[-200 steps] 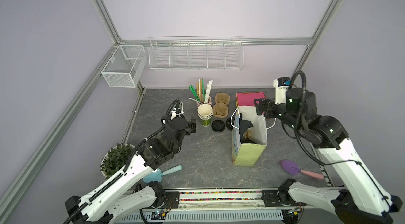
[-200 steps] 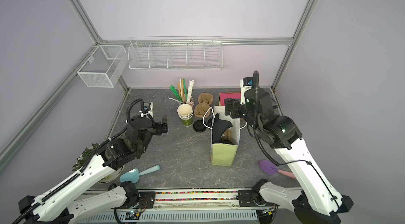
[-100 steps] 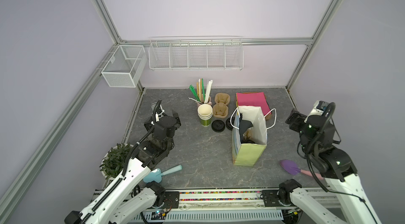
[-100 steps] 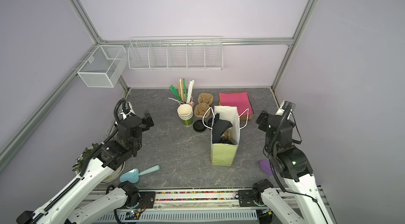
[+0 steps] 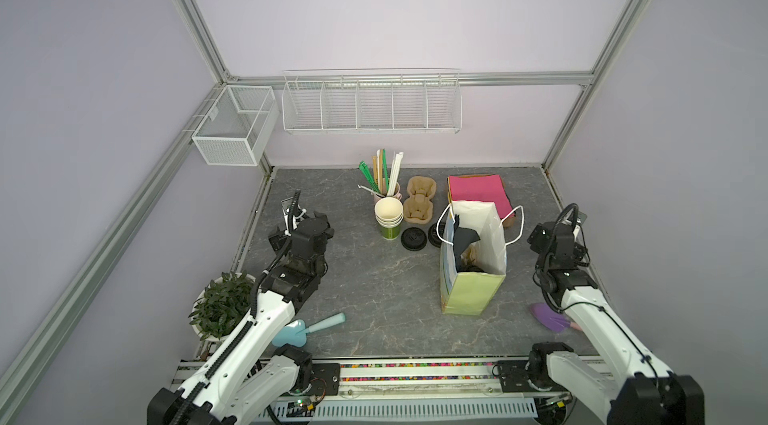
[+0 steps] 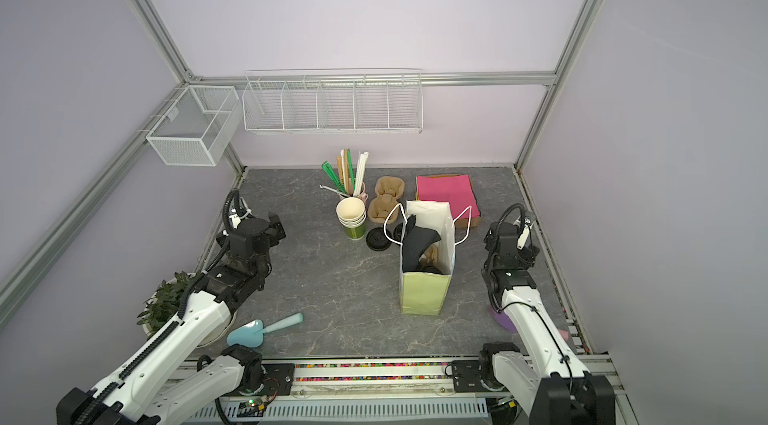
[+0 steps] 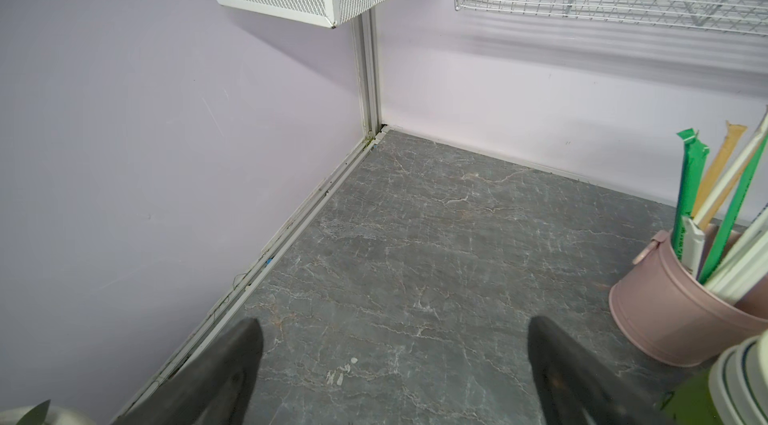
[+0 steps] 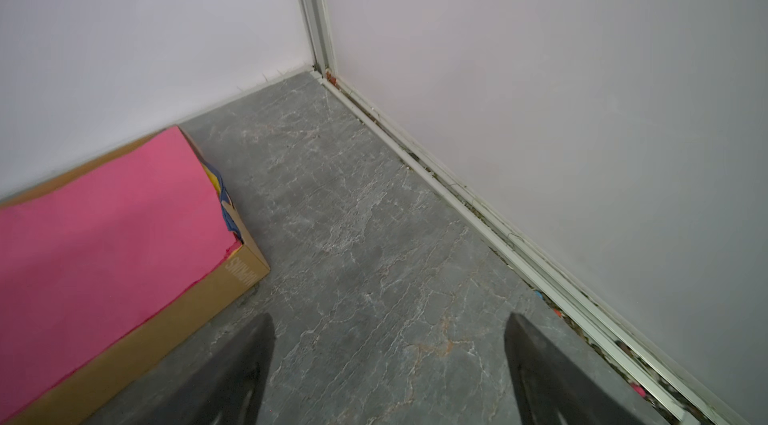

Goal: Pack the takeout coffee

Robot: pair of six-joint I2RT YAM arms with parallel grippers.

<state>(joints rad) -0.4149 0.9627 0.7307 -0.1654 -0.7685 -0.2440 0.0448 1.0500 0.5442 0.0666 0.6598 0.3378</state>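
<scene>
A green and white paper bag (image 5: 473,260) (image 6: 426,273) stands open right of the table's middle, with black paper (image 5: 463,238) sticking up in it. Deep inside, a dark round shape (image 6: 428,269) beside a brown piece looks like the takeout coffee's lid; the cup itself is hidden. My left gripper (image 7: 392,360) (image 5: 321,222) is open over bare table at the left, facing the back left corner. My right gripper (image 8: 388,360) (image 6: 498,236) is open to the right of the bag, facing the back right corner. Both hold nothing.
Behind the bag are a stack of lidless cups (image 5: 388,215), loose black lids (image 5: 414,238), a pink straw cup (image 7: 673,319), cardboard carriers (image 5: 420,202) and a box of pink napkins (image 8: 104,236). A plant (image 5: 220,304), blue scoop (image 5: 307,327) and purple scoop (image 5: 548,317) lie in front.
Both arms have pulled back and apart. The right gripper left the bag's mouth and swung to the right wall side; the left gripper moved from near the cups to the left side.
</scene>
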